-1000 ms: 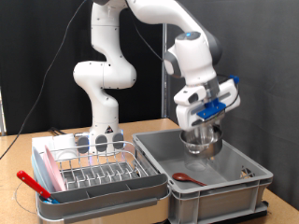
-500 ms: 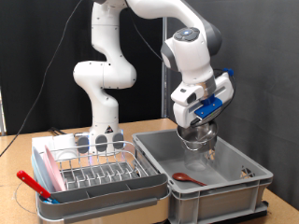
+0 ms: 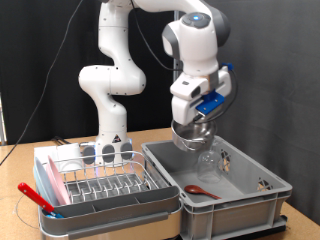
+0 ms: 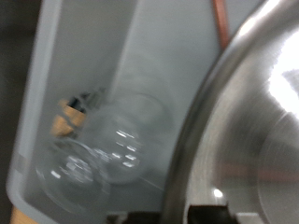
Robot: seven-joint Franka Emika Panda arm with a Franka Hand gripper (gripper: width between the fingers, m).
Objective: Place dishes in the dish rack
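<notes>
In the exterior view my gripper [image 3: 196, 126] is shut on the rim of the small shiny steel bowl [image 3: 190, 137] and holds it tilted above the left half of the deep grey crate [image 3: 230, 202]. In the wrist view the bowl [image 4: 257, 121] fills one side of the picture. The clear drinking glass [image 3: 210, 160] stands in the crate just below the bowl; it also shows in the wrist view [image 4: 112, 145]. The dish rack [image 3: 100, 185], a pale tray with wire prongs, sits at the exterior view's left. The pink plate [image 3: 47, 183] stands on edge along its left side.
A red spoon [image 3: 197, 189] lies on the crate's floor. A red-handled tool [image 3: 35, 197] leans in the holder at the rack's front left. The robot's base [image 3: 112, 140] stands behind the rack.
My gripper has lifted the steel bowl up out of the crate and carried it towards the exterior view's left. The glass now shows below it.
</notes>
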